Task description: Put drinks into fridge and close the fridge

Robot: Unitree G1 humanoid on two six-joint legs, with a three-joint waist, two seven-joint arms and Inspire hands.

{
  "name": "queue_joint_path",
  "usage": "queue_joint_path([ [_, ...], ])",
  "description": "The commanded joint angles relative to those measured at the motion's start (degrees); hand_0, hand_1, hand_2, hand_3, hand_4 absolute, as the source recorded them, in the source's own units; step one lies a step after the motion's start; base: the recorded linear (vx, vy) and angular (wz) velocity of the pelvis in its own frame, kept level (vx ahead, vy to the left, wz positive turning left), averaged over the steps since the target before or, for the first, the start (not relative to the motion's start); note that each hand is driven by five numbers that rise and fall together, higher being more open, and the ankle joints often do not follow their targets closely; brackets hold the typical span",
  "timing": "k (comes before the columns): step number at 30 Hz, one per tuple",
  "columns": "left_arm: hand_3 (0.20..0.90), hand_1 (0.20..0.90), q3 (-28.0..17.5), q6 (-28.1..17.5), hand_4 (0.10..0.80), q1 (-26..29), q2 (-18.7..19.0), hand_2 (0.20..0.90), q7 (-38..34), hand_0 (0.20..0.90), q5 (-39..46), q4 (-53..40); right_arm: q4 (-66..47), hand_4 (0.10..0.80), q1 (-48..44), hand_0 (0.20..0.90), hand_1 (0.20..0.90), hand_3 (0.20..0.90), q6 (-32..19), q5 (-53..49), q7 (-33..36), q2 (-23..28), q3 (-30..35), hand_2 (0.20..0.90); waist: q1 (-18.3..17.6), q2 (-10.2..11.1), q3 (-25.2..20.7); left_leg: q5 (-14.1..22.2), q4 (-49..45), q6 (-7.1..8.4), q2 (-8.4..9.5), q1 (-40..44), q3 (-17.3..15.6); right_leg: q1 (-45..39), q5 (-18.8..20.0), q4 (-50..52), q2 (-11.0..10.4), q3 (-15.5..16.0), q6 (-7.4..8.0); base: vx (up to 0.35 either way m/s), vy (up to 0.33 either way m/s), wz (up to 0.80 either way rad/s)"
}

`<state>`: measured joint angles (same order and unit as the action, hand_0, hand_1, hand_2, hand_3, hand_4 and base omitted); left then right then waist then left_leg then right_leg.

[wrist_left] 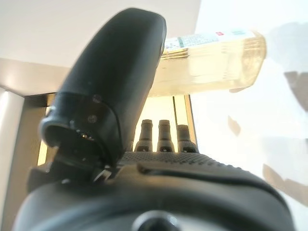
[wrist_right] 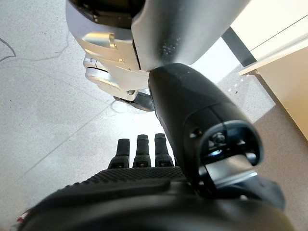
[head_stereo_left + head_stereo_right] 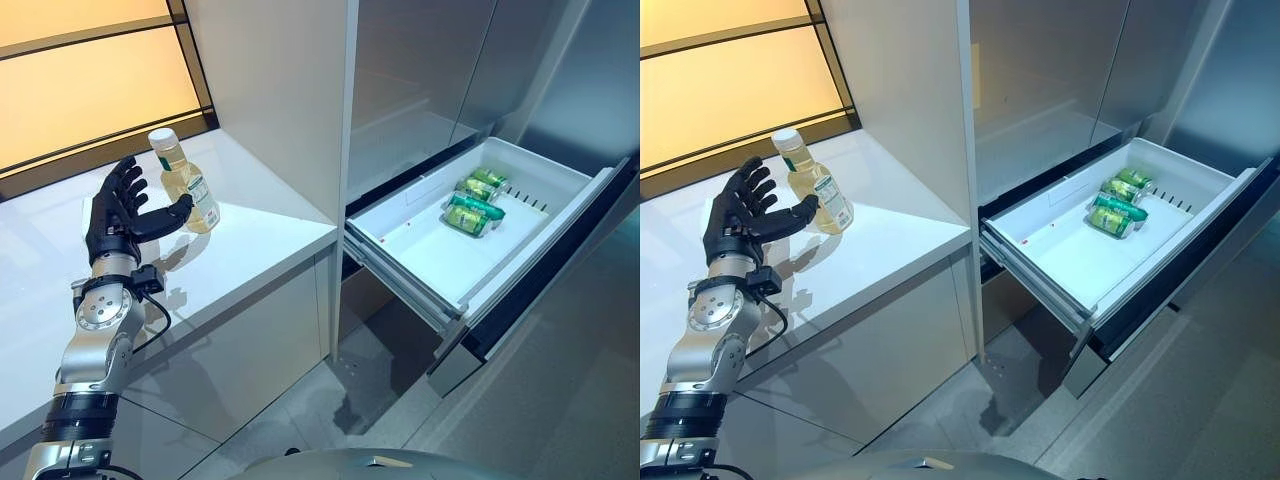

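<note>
A clear bottle of pale yellow drink [image 3: 186, 184] with a white cap stands upright on the white counter [image 3: 250, 250], near the wall. My left hand [image 3: 118, 215] is open just left of it, fingers spread and the thumb reaching to the bottle's side, not closed round it. The bottle also shows past the thumb in the left wrist view [image 1: 211, 60]. The white fridge drawer [image 3: 420, 250] is pulled out to the right, with green cans [image 3: 474, 203] lying at its far end. My right hand [image 2: 144, 154] is open and empty, hanging over the floor.
A tall white cabinet panel [image 3: 290, 90] stands between the counter and the fridge. Grey fridge doors [image 3: 440, 70] rise above the drawer. An amber window [image 3: 90, 70] runs behind the counter. Speckled grey floor [image 3: 360, 400] lies below the open drawer.
</note>
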<state>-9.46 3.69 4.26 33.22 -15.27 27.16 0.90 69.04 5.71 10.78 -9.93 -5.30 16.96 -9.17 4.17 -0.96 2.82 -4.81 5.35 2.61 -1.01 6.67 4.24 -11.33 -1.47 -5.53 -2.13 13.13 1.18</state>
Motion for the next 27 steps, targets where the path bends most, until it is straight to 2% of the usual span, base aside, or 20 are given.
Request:
queue_joint_path([
  [1,0.900,0.900,-3.25,-4.46,0.800,7.34,2.72,0.900,0.84,0.900,1.15,-1.52,-0.81,0.800,-2.90,0.900,0.900,0.900,0.33,0.41,-2.25,-2.21,-0.83,0.900,-0.54,0.47,0.05,6.20,-0.35,-3.03,3.24,2.36,-1.74,1.36,0.63,1.81,0.16,-1.88,2.04,0.000,0.000,0.00],
  [18,0.900,0.900,-0.97,-2.77,0.800,10.11,1.57,0.900,2.61,0.900,5.60,-0.53,-1.14,0.800,-3.07,0.900,0.900,0.900,0.82,0.45,-2.40,-2.02,-1.38,0.900,-1.44,0.39,0.14,6.25,-0.35,-3.03,3.13,2.81,-2.28,1.28,0.68,1.95,0.29,-2.38,2.02,0.000,0.000,0.00],
  [27,0.900,0.900,-0.03,-3.49,0.800,11.99,1.18,0.900,2.85,0.900,6.71,1.12,-1.31,0.800,-3.21,0.900,0.900,0.900,1.18,0.58,-2.60,-1.89,-1.84,0.900,-1.94,0.33,0.00,6.25,-0.35,-3.04,3.11,2.93,-2.59,1.33,0.71,2.05,0.32,-2.70,2.04,0.004,0.000,-0.04],
])
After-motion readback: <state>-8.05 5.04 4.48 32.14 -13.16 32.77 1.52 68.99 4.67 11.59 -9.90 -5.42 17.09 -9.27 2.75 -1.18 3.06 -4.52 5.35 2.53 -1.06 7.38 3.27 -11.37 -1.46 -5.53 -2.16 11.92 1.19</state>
